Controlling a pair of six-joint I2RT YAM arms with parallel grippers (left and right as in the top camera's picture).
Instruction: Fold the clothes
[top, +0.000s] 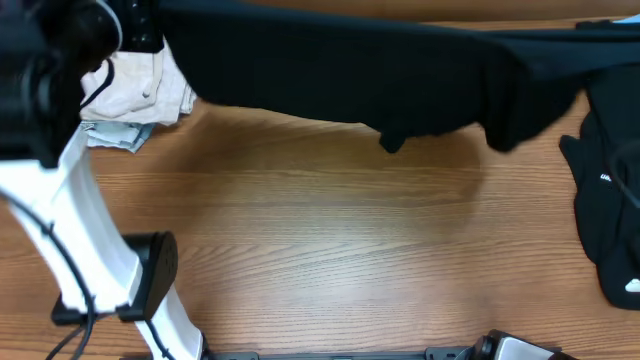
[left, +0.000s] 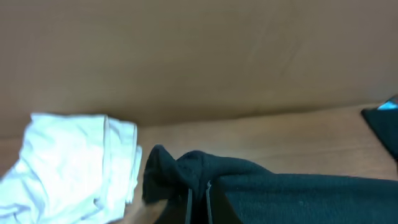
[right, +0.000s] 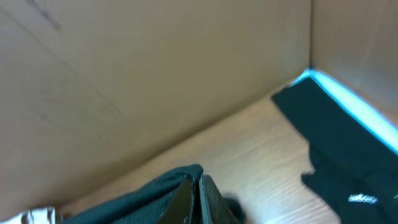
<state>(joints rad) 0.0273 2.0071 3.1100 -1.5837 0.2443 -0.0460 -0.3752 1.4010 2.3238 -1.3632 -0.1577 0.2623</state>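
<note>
A black T-shirt (top: 350, 70) hangs stretched in the air across the far side of the table, its lower edge sagging toward the wood. In the left wrist view, my left gripper (left: 199, 186) is shut on one bunched end of this shirt (left: 298, 193). In the right wrist view, my right gripper (right: 196, 177) is shut on the other end, with the fabric (right: 137, 199) trailing away to the left. From overhead, both grippers are out of frame. More black clothes (top: 610, 200) lie in a heap at the right edge, one showing a small white label (right: 362, 199).
A stack of folded white cloth (top: 140, 90) lies at the back left, close to the left gripper (left: 74, 162). The white left arm (top: 90, 230) rises from the front left. A brown cardboard wall (left: 199, 56) stands behind the wooden table (top: 320, 240).
</note>
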